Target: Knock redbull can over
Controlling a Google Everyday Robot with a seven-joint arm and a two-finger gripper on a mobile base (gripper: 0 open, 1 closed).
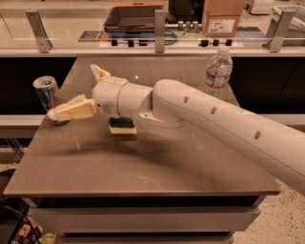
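Backdrop: far across the room runs a long pale counter [71, 28] behind a low rail on grey metal posts [160, 29]; on it sit a brown cardboard box [223, 16] with a white label and a dark flat tray [136, 14].
Surface: square brown table [157, 167] with a matte top, set near the viewer, its far edge close to the rail.
Arm: thick white robot arm [224, 124], coming in from the near right and stretching leftward low over the table.
Claw: cream two-finger gripper [71, 90] at the left end of the arm, over the left part of the table; its fingers are spread wide apart and hold nothing.
Lower finger: broad cream lower finger [74, 109] lies almost level, pointing left, its tip in front of the can's lower part; I cannot tell whether it touches.
Upper finger: short upper finger [99, 72] points up and toward the far side.
Bottle: clear plastic water bottle [218, 71] with a white cap, upright at the far right of the table, well apart from the claw.
Can: slim blue-and-silver metal redbull can [46, 95] with a silver top, standing on its base at the table's left edge, just beside the claw.
Sponge: small yellow sponge [121, 126] with a dark green top, flat on the table under the wrist, right of the can.
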